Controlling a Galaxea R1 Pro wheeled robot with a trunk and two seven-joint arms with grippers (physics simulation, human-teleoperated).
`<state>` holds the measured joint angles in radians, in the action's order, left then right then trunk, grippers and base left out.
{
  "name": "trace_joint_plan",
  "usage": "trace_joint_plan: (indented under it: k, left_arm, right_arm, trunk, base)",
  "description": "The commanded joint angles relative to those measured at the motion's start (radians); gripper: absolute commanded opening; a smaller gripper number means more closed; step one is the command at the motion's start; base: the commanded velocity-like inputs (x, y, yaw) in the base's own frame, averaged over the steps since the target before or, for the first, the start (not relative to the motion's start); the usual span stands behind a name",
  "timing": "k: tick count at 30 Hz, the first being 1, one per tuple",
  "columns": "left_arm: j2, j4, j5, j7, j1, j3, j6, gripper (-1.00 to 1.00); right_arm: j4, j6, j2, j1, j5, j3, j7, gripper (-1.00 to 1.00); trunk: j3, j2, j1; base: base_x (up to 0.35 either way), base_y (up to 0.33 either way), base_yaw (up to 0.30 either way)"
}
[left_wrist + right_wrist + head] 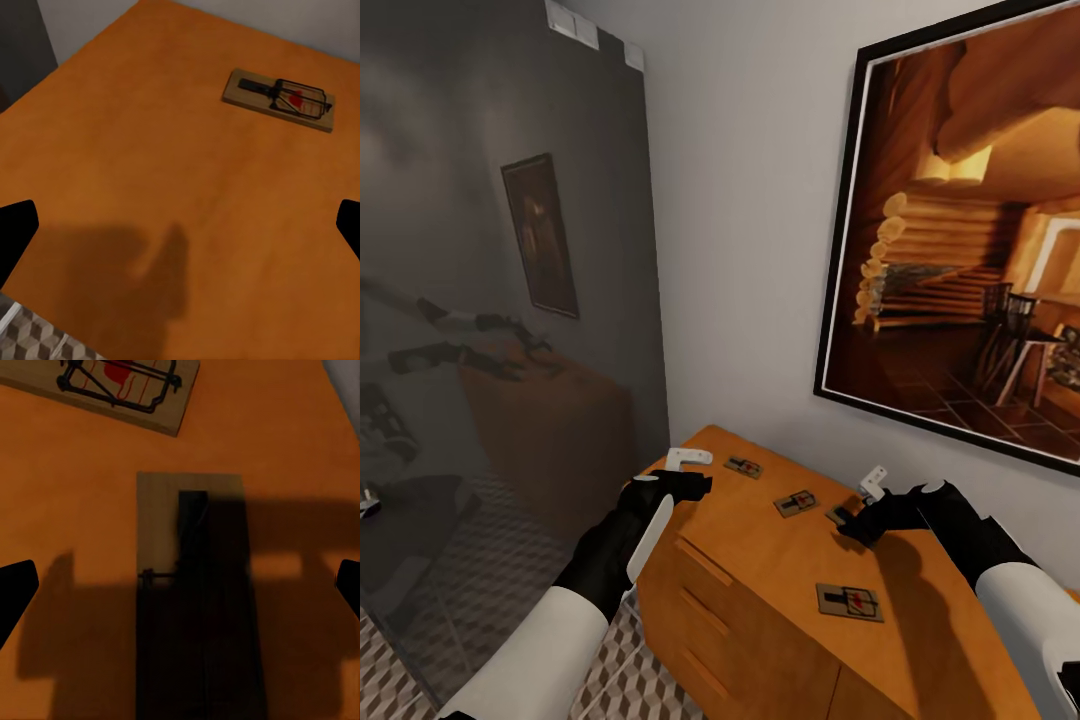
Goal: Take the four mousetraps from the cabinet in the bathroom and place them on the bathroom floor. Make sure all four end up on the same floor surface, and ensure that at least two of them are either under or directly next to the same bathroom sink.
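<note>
Head view: the left gripper (pixel 695 472), jaws apart, hovers over the near left corner of the cabinet (pixel 780 560) top. Just beyond its fingertips lies the first mousetrap (pixel 743 466); a second mousetrap (pixel 796 502) rests midway between the two grippers. The right gripper (pixel 860 512), jaws apart, is poised directly above a third mousetrap (pixel 191 585), which lies in its shadow between the open fingers. A fourth mousetrap (pixel 849 602) lies nearer the robot, beside the right forearm. The bathroom floor (pixel 420 640) shows below the left arm.
</note>
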<state>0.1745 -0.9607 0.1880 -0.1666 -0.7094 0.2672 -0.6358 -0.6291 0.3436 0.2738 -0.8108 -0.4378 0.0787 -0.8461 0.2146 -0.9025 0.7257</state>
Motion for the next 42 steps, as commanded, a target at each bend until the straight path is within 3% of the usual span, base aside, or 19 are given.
trace_joint_plan:
  k: [1, 10, 22, 26, 42]
  left_arm:
    - [0.0, -0.001, 0.01, -0.008, -0.001, 0.001, -0.004, 1.0]
    - [0.0, -0.001, 0.01, -0.008, -0.001, 0.001, -0.003, 1.0]
    - [0.0, -0.001, 0.01, -0.006, -0.001, 0.001, -0.005, 1.0]
    - [0.0, -0.001, 0.01, -0.007, -0.001, 0.001, -0.005, 1.0]
    - [0.0, -0.001, 0.01, -0.006, -0.001, 0.003, -0.005, 1.0]
  right_arm:
    - [-0.001, 0.005, 0.001, -0.001, -0.004, 0.003, -0.004, 1.0]
    - [0.0, 0.005, 0.001, -0.001, -0.004, 0.003, -0.004, 1.0]
    - [0.0, 0.005, 0.001, -0.001, -0.004, 0.002, -0.004, 1.0]
    - [0.0, 0.005, 0.001, -0.001, -0.004, 0.002, -0.004, 1.0]
    - [0.001, 0.006, 0.001, -0.001, -0.004, 0.003, -0.004, 1.0]
  trunk:
    - [0.005, -0.008, 0.004]
    - [0.033, -0.071, 0.039]
    - [0.033, -0.071, 0.039]
    - [0.045, -0.099, 0.054]
    - [0.045, -0.099, 0.054]
  base:
    - [0.0, 0.0, 0.0]
    - [0.0, 0.0, 0.0]
    - [0.0, 0.0, 0.0]
    - [0.0, 0.0, 0.0]
    - [0.0, 0.0, 0.0]
